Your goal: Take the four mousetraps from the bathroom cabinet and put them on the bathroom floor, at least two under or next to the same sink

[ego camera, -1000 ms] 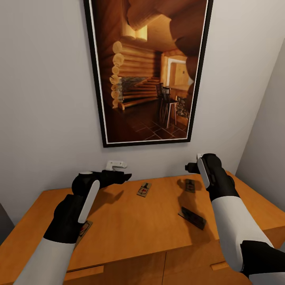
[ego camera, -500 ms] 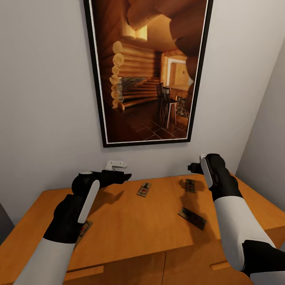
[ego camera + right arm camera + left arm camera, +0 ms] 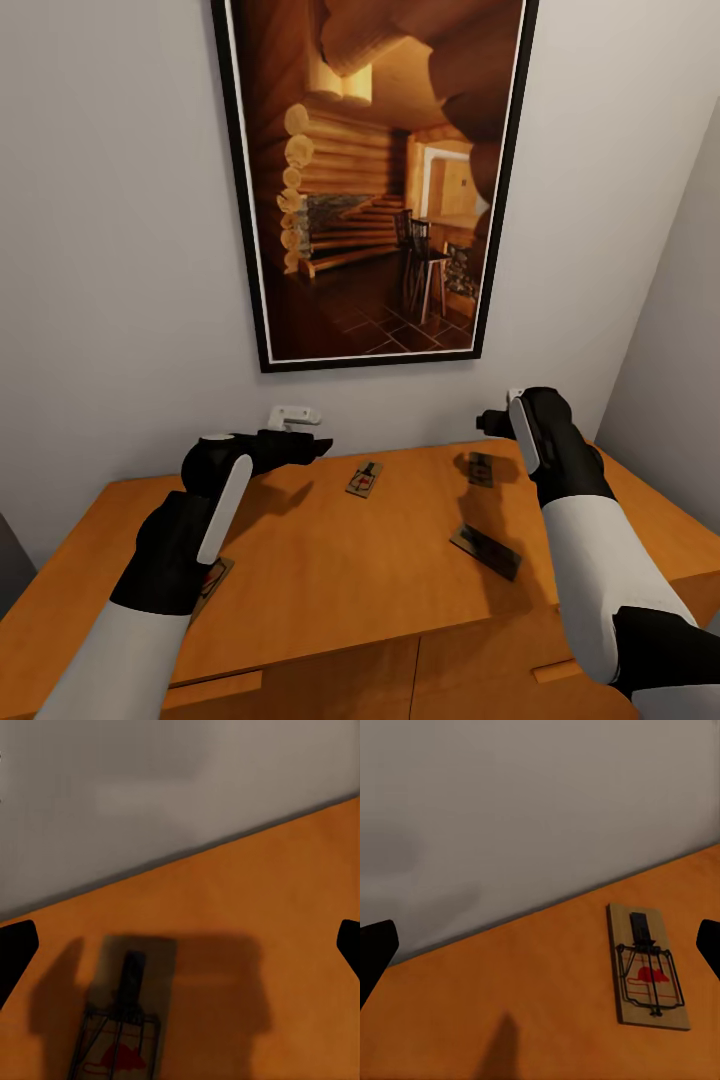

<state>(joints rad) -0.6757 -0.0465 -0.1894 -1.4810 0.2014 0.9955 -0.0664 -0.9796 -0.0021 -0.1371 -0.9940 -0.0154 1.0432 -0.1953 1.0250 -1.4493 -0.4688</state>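
Here we hover over cabinet (image 3: 330,570): right gripper (image 3: 180,945) wide, empty, nearest trap (image 3: 120,1020) just below and ahead, long axis along fingers; left gripper (image 3: 540,945) wide, its trap (image 3: 648,967) offset sideways.

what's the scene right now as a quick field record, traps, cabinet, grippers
traps visible: four, all on the cabinet top
trap 1: centre back
trap 2: right back, in shadow below the right gripper
trap 3: right front, dark, lying flat
trap 4: left front, partly hidden by the left arm
left gripper: open, above the top, holds nothing
right gripper: open, holds nothing
wall: framed picture
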